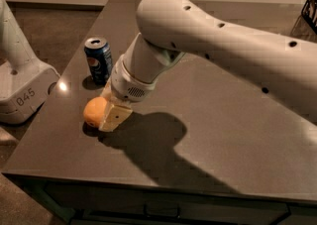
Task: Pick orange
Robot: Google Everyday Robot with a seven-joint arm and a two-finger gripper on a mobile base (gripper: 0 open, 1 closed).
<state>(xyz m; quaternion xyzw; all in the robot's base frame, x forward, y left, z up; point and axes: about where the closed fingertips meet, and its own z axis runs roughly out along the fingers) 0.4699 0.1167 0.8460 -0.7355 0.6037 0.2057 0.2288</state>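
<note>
The orange (93,111) is a round orange-yellow fruit on the dark table (213,135), near its left edge and in front of the blue soda can (98,60). My gripper (108,119) hangs from the thick white arm (208,35) and is down at table level. It sits right against the orange's right side and covers part of the fruit. The far side of the orange, behind the gripper, is hidden.
The blue soda can stands upright just behind the orange, close to the wrist. A white robot base marked 045 (22,92) stands off the table's left edge. A dark wire object (311,11) sits at the far right corner.
</note>
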